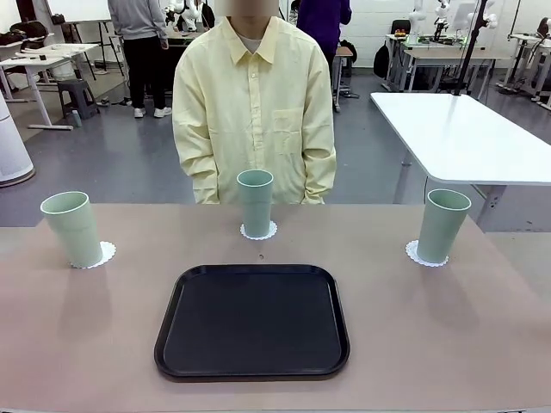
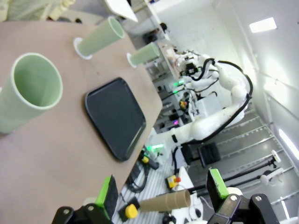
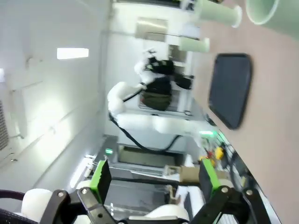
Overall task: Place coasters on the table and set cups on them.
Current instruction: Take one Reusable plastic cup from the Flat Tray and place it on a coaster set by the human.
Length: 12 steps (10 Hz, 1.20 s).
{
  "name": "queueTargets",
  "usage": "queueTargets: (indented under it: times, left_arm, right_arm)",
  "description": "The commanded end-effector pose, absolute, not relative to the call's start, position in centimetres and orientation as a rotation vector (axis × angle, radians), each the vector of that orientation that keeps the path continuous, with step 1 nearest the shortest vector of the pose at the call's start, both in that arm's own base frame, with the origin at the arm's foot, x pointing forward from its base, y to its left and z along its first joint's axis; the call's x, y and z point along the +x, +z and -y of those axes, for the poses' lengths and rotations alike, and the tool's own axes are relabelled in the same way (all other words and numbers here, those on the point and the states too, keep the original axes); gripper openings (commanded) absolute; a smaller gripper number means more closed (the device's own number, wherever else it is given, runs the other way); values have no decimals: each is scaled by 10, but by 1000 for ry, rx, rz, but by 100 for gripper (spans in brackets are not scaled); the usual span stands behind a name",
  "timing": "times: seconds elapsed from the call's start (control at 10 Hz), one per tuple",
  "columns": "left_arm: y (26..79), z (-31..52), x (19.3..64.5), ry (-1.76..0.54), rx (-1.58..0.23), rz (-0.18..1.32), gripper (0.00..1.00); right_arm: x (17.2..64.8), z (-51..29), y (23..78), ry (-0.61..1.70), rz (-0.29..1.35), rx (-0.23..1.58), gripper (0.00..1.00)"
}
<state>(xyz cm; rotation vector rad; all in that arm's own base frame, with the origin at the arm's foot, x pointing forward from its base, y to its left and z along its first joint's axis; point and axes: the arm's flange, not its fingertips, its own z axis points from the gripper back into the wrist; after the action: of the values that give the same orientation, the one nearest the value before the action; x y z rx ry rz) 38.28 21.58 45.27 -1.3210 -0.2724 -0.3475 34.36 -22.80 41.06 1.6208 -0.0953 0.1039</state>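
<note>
While three cups (image 1: 256, 200) stand on coasters (image 1: 258, 231) beyond a black tray (image 1: 252, 320), left gripper (image 2: 161, 193) and right gripper (image 3: 154, 179) gape empty.

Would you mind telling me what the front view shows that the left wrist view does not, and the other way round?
Front view alone: the person's yellow shirt from the front, and the white table behind.

Left wrist view alone: the left gripper, open and empty, and the other white arm off the table's edge.

Both: three cups, each standing on a coaster, and the black tray, which is bare.
</note>
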Motion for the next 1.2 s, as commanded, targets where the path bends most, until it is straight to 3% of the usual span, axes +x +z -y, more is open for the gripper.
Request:
queueTargets:
  times: [0.0, 0.4, 1.1]
  left_arm:
    - [455, -216, 382, -349, -1328, 283, 100]
    - [455, -216, 382, -349, -1328, 283, 100]
    - [455, -216, 382, -349, -1328, 283, 100]
  right_arm:
    - [327, 273, 427, 112, 138, 1686, 100]
    - [313, 280, 435, 97, 130, 1661, 100]
    - [311, 263, 451, 136, -35, 1480, 100]
